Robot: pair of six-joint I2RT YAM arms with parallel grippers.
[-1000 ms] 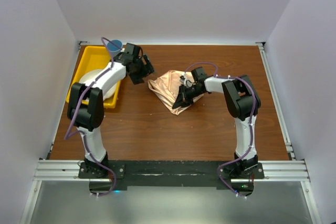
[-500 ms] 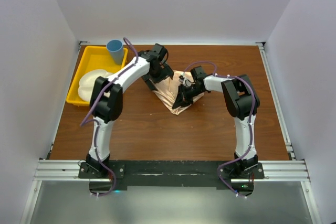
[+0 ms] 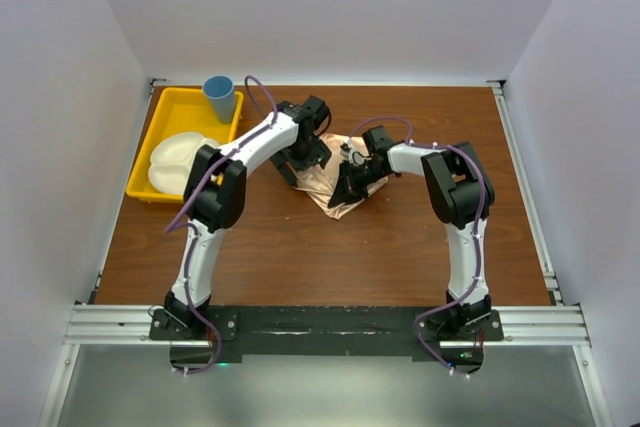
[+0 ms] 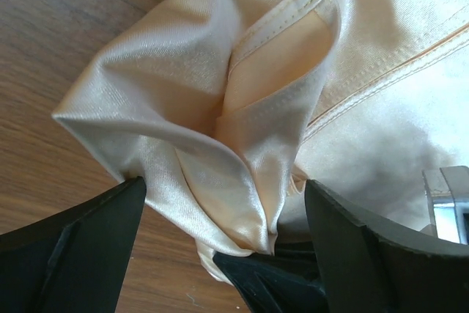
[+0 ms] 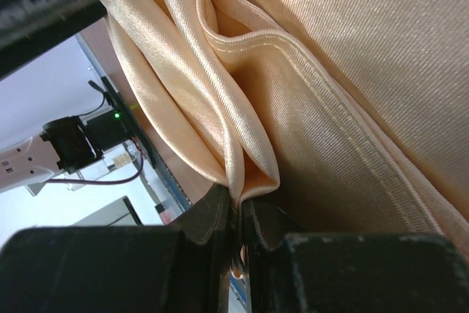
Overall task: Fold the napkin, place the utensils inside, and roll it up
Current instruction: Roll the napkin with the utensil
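The peach-orange napkin [image 3: 333, 193] lies crumpled in the middle of the brown table. My left gripper [image 3: 304, 159] hangs over its left edge. In the left wrist view the jaws stand wide open [image 4: 227, 232], with a bunched fold of the napkin [image 4: 242, 108] between the fingers [image 4: 88, 247] but not pinched. My right gripper [image 3: 350, 187] is at the napkin's front corner. The right wrist view shows it shut [image 5: 238, 207] on a thin fold of the napkin [image 5: 330, 71]. The utensils are out of view.
A yellow tray [image 3: 170, 107] sits at the back left with a white plate [image 3: 180, 162] in it. A blue cup [image 3: 219, 95] stands at the tray's far corner. White walls close in the table on three sides.
My left arm has come down to the napkin's left edge, and its jaws have opened wider. The right gripper has stayed put, holding the cloth.
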